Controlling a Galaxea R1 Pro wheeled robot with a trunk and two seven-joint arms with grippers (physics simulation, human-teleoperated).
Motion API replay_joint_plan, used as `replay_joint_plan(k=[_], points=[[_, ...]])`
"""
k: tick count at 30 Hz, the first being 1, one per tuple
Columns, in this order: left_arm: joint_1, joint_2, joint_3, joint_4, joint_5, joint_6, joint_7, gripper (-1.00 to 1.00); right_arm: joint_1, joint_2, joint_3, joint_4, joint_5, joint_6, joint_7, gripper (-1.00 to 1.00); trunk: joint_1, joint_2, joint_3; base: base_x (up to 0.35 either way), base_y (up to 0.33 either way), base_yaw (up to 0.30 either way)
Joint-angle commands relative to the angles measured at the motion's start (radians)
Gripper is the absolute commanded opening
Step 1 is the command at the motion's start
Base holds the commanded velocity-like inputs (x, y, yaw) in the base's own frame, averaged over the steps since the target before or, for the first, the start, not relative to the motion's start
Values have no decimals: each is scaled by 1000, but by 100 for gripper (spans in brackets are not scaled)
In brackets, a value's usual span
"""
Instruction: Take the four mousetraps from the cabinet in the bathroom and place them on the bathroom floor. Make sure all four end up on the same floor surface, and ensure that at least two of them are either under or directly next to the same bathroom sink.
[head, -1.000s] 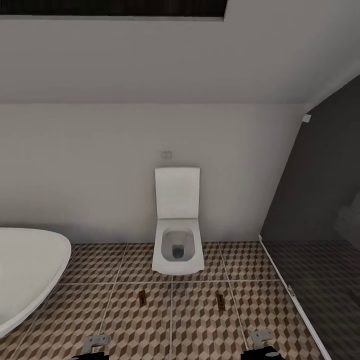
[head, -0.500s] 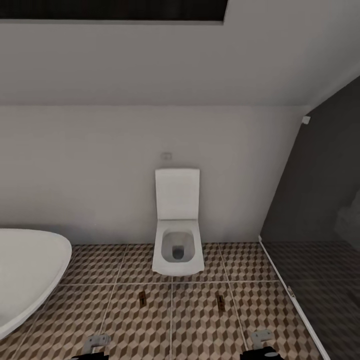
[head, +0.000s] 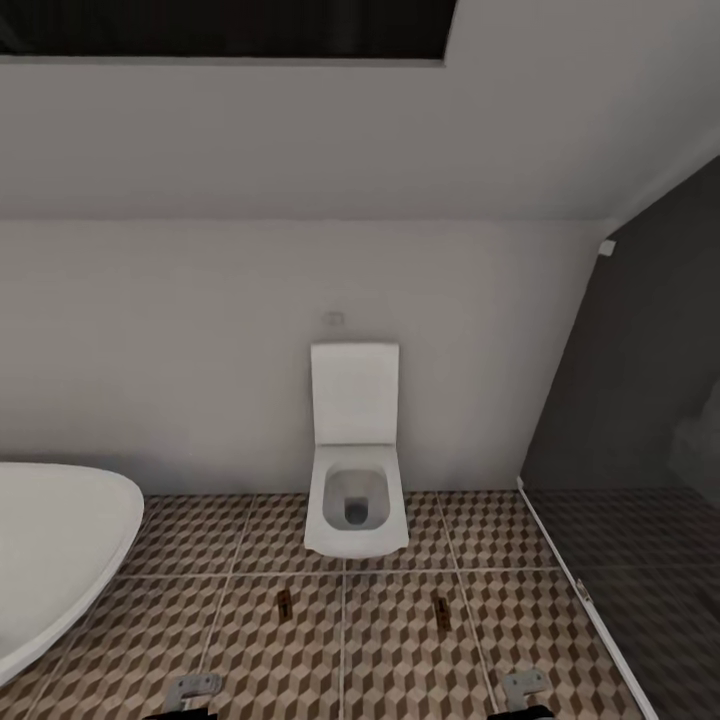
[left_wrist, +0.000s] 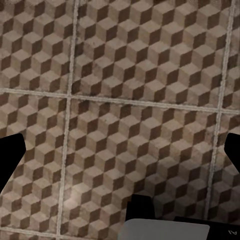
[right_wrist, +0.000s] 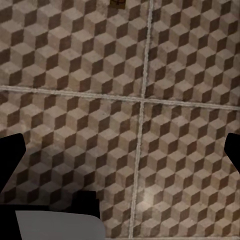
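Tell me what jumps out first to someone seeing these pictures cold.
The white toilet stands against the back wall at the middle of the head view, lid up. The cube-patterned bathroom floor spreads in front of it, with two small brown mousetraps lying on it, one ahead of the toilet's left side and one ahead of its right. A white rounded bathtub curves in at the left edge, and a dark glass panel closes off the right.

A white square-bowled toilet (head: 355, 500) with its lid raised stood against the pale wall (head: 200, 350), a white rounded bathtub (head: 50, 550) nearby.
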Motion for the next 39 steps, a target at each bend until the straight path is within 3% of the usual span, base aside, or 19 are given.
replay_joint_plan(k=[1,39], points=[[1,0,-9,0,10,-1,1,100,-1,0,-5,3,10,-2,-4,100,0,-1,1,0,0,0],[6,-5,-9,0,10,-1,1,100,4,0,-5,4,10,-1,-5,100,0,-1,60,0,0,0]])
